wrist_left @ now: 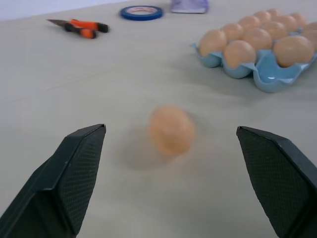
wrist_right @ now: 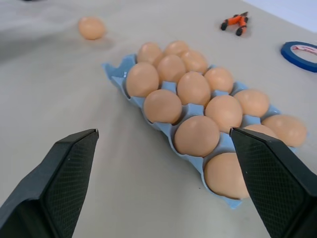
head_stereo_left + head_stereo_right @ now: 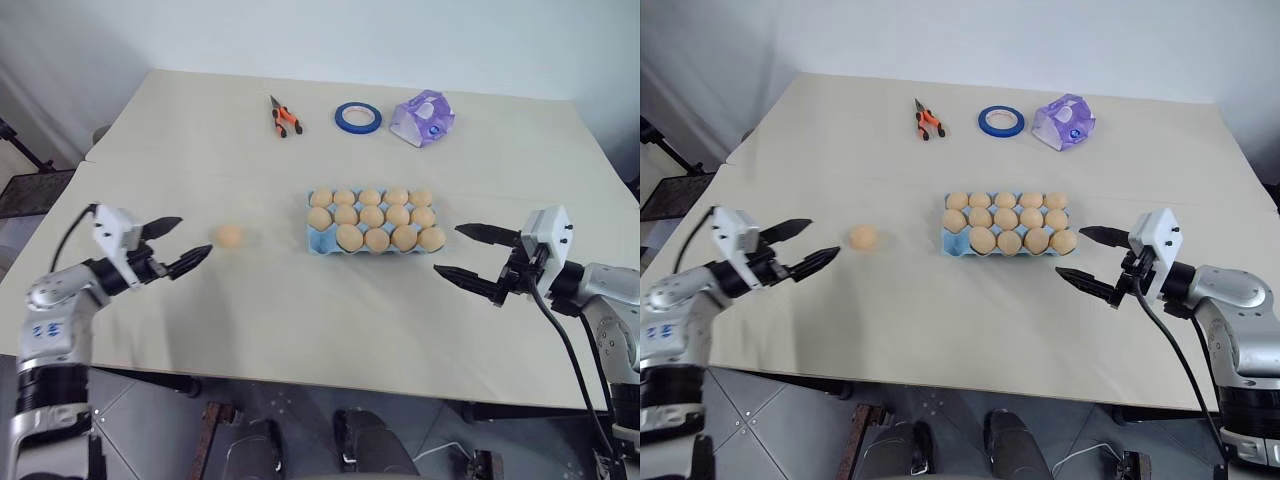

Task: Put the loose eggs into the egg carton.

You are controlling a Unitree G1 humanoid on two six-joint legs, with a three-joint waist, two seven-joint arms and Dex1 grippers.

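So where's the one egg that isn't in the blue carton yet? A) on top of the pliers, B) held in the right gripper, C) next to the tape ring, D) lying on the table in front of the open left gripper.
D: the loose egg lies on the table just ahead of the open left gripper, apart from the egg carton.

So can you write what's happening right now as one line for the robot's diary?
left hand: open, facing loose egg | right hand: open, empty, beside egg carton | carton: one front corner cup empty
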